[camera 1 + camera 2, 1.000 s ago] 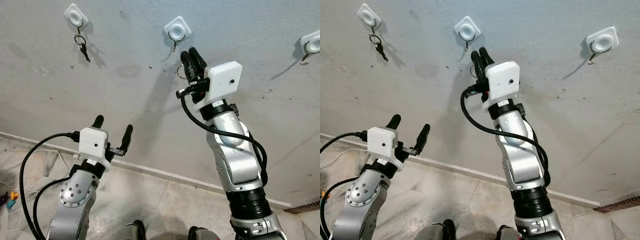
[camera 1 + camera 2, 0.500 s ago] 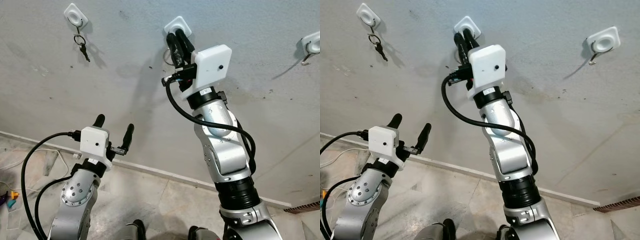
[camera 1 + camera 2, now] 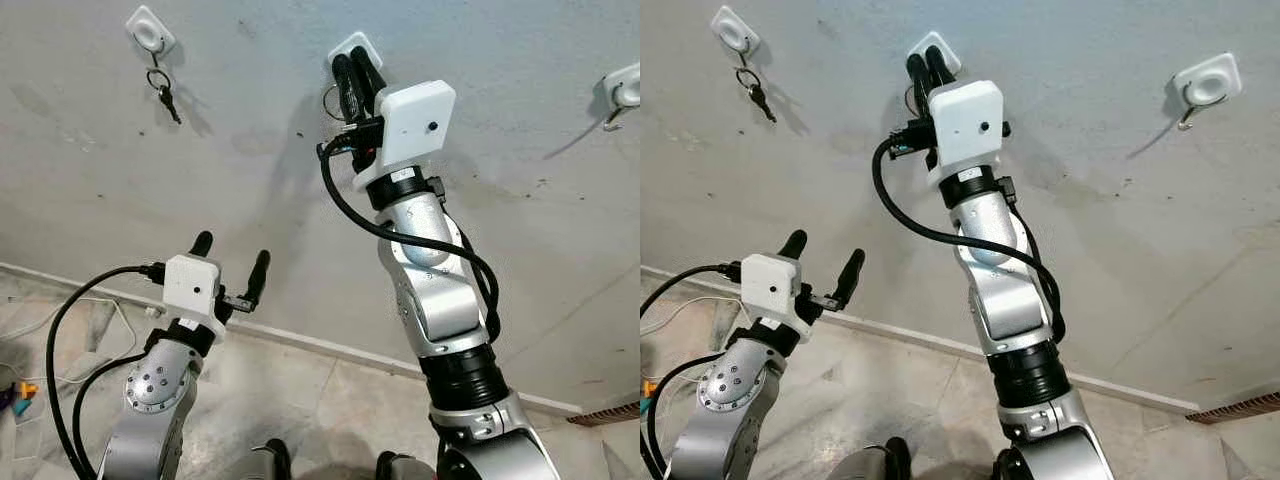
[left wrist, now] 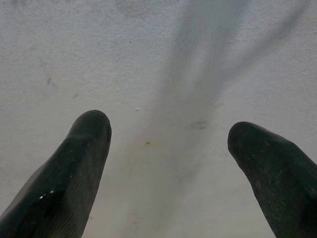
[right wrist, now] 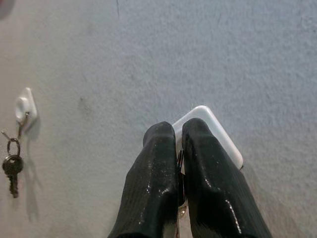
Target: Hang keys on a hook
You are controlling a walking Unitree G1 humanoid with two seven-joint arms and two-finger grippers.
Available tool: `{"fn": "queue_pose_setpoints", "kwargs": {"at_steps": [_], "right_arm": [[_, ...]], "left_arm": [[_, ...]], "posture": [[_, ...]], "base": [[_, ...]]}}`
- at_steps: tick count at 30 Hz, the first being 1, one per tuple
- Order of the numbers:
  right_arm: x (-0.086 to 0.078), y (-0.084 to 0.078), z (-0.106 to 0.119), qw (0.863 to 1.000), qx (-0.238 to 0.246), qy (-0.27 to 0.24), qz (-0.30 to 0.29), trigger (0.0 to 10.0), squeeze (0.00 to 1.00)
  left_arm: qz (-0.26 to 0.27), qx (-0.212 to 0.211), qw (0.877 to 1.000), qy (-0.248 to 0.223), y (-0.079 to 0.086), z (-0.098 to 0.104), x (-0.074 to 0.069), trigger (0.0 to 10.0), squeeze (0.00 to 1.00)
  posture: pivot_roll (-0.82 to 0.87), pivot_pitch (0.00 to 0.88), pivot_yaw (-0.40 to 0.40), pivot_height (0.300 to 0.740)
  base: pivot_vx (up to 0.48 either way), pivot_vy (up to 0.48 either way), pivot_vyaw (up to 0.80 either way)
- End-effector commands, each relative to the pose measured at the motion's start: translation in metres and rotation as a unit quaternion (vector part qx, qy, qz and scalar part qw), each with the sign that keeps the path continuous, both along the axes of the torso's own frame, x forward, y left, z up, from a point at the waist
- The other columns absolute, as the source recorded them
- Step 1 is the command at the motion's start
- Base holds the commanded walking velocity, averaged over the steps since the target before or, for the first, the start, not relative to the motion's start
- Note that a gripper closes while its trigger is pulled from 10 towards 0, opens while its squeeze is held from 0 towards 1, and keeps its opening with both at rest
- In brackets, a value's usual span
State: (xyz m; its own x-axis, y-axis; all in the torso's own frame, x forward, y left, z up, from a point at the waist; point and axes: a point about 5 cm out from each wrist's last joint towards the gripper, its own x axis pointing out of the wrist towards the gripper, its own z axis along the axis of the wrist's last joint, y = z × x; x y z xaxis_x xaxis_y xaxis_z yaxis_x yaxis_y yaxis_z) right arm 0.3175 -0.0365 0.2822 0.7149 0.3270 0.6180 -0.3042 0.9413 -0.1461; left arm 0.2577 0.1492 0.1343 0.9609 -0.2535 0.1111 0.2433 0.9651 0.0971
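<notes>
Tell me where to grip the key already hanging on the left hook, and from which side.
Grip the ring just under the left hook, coming straight at the wall. The key hangs below it and likely swings; the ring sits flat against the wall. The open left gripper is free; the right gripper is shut at the middle hook.

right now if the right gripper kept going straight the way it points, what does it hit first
Most likely the middle hook: the right gripper, shut on the keys, has its fingertips against the white base. Beyond that, the wall; depth is unclear.
</notes>
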Motion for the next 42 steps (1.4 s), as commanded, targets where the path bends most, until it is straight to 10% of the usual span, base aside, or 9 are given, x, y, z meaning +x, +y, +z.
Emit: {"fn": "queue_pose_setpoints", "kwargs": {"at_steps": [1, 42], "right_arm": [[-0.001, 0.005, 0.007, 1.000, 0.008, -0.013, -0.002, 10.0, 0.00], [0.013, -0.033, 0.001, 0.991, 0.033, -0.012, -0.133, 10.0, 0.00]], "left_arm": [[0.000, 0.001, 1.000, 0.010, 0.001, -0.004, -0.001, 10.0, 0.00], [0.000, -0.003, 1.000, 0.022, 0.000, -0.008, -0.001, 10.0, 0.00]], "posture": [[0.06, 0.219, 0.055, 0.740], [0.06, 0.224, 0.062, 0.740]], "base": [[0.000, 0.000, 0.00], [0.000, 0.000, 0.00]]}}
